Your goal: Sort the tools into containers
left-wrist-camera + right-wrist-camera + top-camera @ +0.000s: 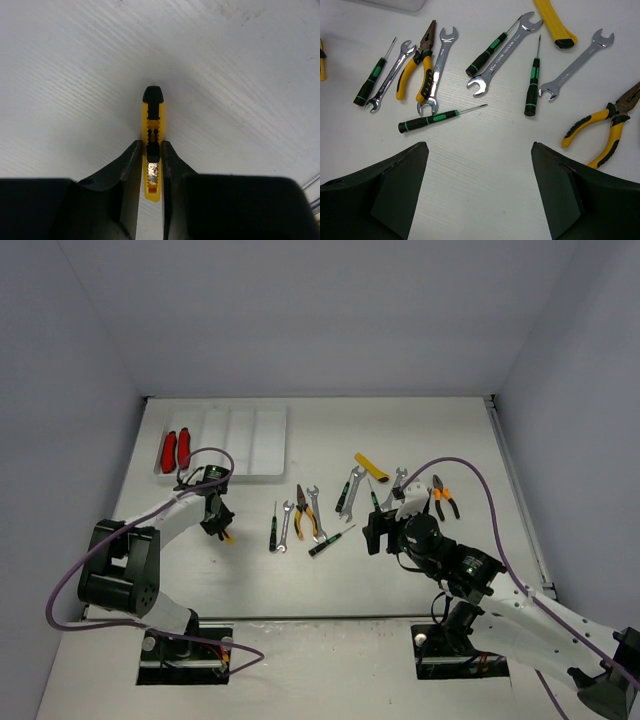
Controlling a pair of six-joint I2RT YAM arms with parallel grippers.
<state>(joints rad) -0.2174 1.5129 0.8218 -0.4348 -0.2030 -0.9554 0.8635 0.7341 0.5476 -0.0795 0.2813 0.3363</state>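
The left claw [150, 150] is pinching its fingers tight on a yellow utility knife [152, 107], left of the loose tools, while the right claw [479, 167] is hanging wide apart over the counter [485, 145], gripping nothing. Beyond it, wrenches [502, 52], screwdrivers [432, 119] and pliers [602, 127] are lying scattered. Farthest back, two red knives [176, 449] are sitting in the leftmost compartment of the white tray [262, 430].

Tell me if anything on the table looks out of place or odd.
Nothing looks damaged or spilled, but the pile is untidy: one wrench overlaps the pliers, and a screwdriver lies alongside the long wrench. Only two red knives are in the tray.
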